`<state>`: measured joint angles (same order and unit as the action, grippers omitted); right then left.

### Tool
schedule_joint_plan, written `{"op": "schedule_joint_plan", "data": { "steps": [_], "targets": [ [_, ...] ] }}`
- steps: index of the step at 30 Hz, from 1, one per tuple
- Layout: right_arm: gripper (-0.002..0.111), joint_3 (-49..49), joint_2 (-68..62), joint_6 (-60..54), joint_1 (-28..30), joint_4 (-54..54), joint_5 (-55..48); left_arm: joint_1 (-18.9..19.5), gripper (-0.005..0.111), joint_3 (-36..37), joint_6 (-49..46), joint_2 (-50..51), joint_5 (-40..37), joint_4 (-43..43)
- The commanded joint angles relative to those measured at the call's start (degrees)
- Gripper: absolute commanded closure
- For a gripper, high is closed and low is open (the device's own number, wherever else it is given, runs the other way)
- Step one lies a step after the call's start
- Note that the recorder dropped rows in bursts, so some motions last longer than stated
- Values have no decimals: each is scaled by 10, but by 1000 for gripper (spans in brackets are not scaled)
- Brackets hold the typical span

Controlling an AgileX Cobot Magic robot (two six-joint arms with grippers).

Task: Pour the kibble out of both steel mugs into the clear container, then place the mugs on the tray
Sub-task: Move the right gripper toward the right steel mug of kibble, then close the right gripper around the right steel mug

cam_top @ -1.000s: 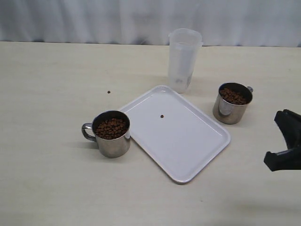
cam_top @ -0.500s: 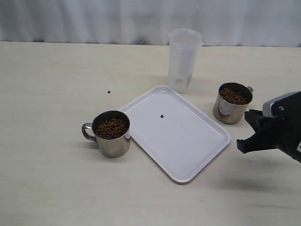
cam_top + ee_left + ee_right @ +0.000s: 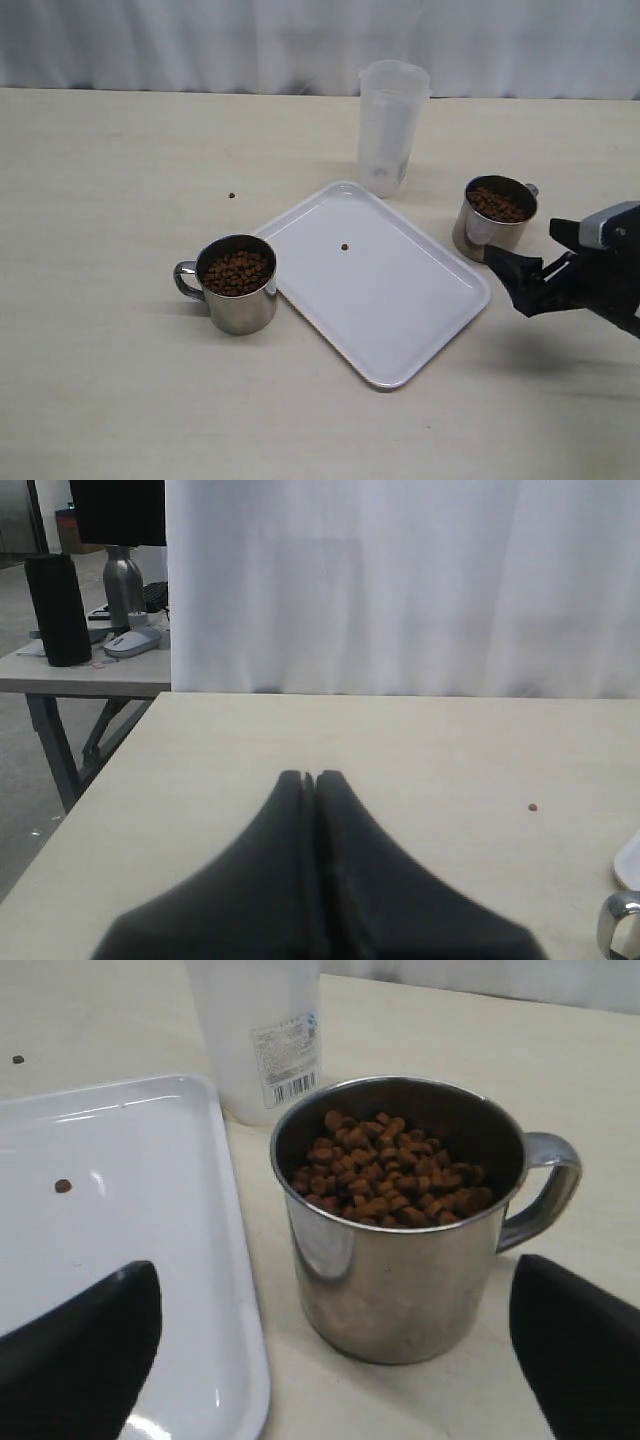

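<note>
Two steel mugs stand on the table, both full of brown kibble. One mug [image 3: 238,285] is left of the white tray [image 3: 400,300]. The other mug [image 3: 493,220] [image 3: 410,1260] is right of it, with its kibble [image 3: 385,1170] showing. The clear container [image 3: 391,128] [image 3: 258,1030] stands upright behind the tray. My right gripper [image 3: 524,244] [image 3: 335,1290] is open just in front of the right mug, one finger to each side and neither touching it. My left gripper [image 3: 309,776] is shut on nothing, over bare table, and does not show in the exterior view.
One stray pellet [image 3: 344,247] lies on the tray and another [image 3: 231,196] on the table to the left. A white curtain hangs along the back. In the left wrist view a side table [image 3: 80,670] with a bottle stands beyond the table's edge.
My right gripper has come in from the right edge toward the right mug, and its fingers now stand spread in front of it. Mugs, tray and container have not moved.
</note>
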<state>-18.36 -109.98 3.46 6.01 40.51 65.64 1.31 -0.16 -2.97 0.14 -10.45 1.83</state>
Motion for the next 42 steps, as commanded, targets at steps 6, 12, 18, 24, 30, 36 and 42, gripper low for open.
{"op": "schedule_joint_plan", "data": {
  "steps": [6,12,18,24,30,36,42],
  "targets": [
    [1,-53,-50,-1,5,54,28,-3,107,2,1,-1,4,3],
    [1,-86,-99,-28,5,54,32,-3,107,2,1,-1,4,3],
    [1,-118,-124,-28,5,54,37,-3,107,2,1,-1,4,3],
    [1,-146,-145,-25,5,54,43,-3,107,2,1,-1,4,3],
    [1,-175,-171,-25,5,67,43,-3,107,2,1,-1,4,3],
    [1,-191,-185,-25,5,85,43,-3,107,2,1,-1,4,3],
    [1,-207,-187,-4,5,93,43,-3,107,2,1,-1,4,3]
  ]
}}
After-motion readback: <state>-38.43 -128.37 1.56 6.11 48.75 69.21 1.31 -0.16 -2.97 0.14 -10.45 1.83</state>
